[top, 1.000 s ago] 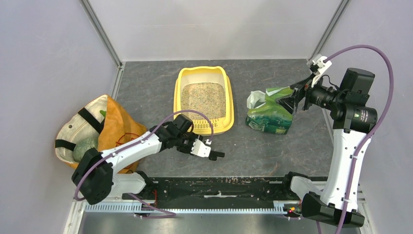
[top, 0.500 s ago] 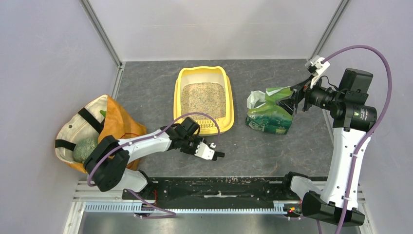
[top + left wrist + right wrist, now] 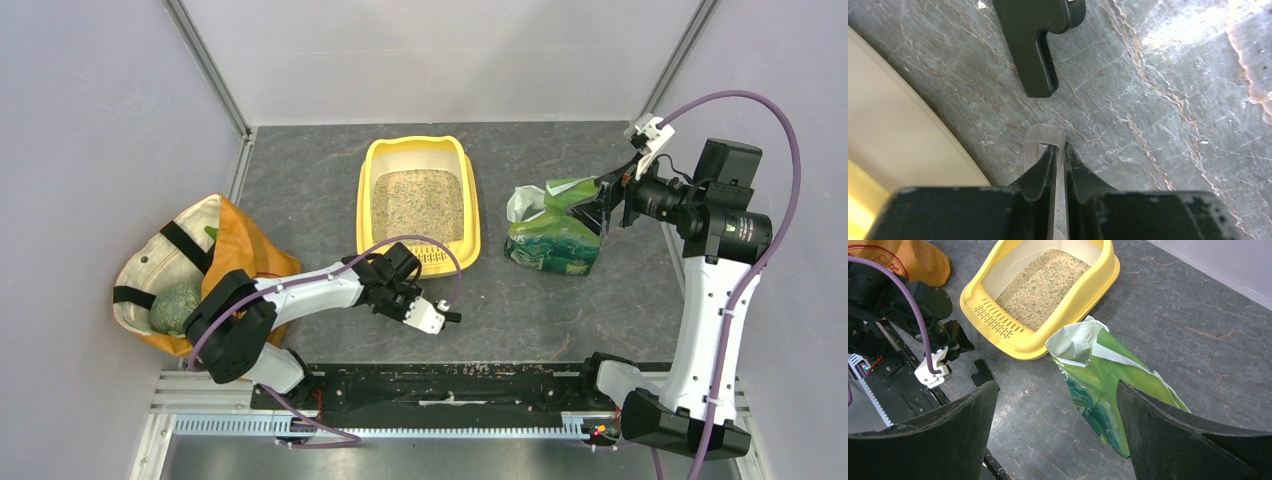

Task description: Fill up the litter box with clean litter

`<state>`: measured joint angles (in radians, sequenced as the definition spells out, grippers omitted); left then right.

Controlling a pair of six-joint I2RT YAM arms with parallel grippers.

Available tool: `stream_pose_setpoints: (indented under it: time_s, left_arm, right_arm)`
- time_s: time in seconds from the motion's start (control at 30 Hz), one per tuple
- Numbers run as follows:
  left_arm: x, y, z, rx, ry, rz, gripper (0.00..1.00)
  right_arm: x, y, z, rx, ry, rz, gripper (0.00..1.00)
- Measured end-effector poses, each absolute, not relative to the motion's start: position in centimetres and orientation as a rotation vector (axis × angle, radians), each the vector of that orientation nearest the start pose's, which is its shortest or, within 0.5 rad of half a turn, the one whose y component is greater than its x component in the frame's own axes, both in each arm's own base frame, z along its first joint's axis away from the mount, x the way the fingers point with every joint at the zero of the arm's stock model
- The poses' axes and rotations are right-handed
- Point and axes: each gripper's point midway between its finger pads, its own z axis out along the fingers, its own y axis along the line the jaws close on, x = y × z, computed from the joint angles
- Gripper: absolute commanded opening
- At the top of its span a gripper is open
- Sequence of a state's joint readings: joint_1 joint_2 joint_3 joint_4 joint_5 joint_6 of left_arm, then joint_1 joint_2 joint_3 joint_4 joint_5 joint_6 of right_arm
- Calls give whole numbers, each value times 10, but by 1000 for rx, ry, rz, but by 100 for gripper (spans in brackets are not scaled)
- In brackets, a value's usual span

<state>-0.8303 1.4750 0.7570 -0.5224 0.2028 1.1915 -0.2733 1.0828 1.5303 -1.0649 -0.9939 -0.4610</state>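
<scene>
Left end effector (image 3: 1059, 148) grips clear piece (image 3: 1041, 137) | right (image 3: 1055, 385) open | litter box (image 3: 418, 143): grille end near

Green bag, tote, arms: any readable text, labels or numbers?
No text is legible in any view.
green bag: printed pattern, no words readable.
tote: red circular print, cut off at the frame edge, unreadable.
right arm: small white mark, too small to read.
</scene>
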Motion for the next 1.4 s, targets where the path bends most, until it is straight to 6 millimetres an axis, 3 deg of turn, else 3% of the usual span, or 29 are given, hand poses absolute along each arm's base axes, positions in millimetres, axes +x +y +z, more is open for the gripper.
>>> stream_pose_setpoints:
  time_s: [0.1,0.17,0.3,0.37,0.53,0.67,0.83,1.0,1.13,1.4]
  left_arm:
    - [190,-209,18,-2964,-1802,274,2]
    - [180,-206,25,-2909,-1828,323,2]
    - [163,-217,68,-2848,-1940,487,2]
    - [158,-228,106,-2841,-2038,604,2]
    - [152,-262,226,-2889,-2283,973,2]
    - [143,-279,308,-2862,-2404,1363,2]
    - [141,-297,386,-2621,-2405,2050,2]
    - [139,-311,457,-2342,-2170,2669,2]
    - [129,-313,491,-2228,-1960,2905,2]
    - [119,-309,523,-2188,-1787,3060,2]
  right_arm:
    - [249,73,370,-696,1809,601,95]
    - [248,74,372,-700,1803,602,95]
    - [246,77,375,-705,1795,621,94]
    - [245,80,375,-703,1795,644,93]
    - [246,89,379,-666,1798,715,92]
    - [248,102,381,-645,1786,802,91]
    - [242,120,371,-697,1759,876,88]
    - [226,142,364,-732,1658,960,83]
    - [212,166,365,-757,1574,1046,82]
    - [188,220,380,-884,1474,1188,81]
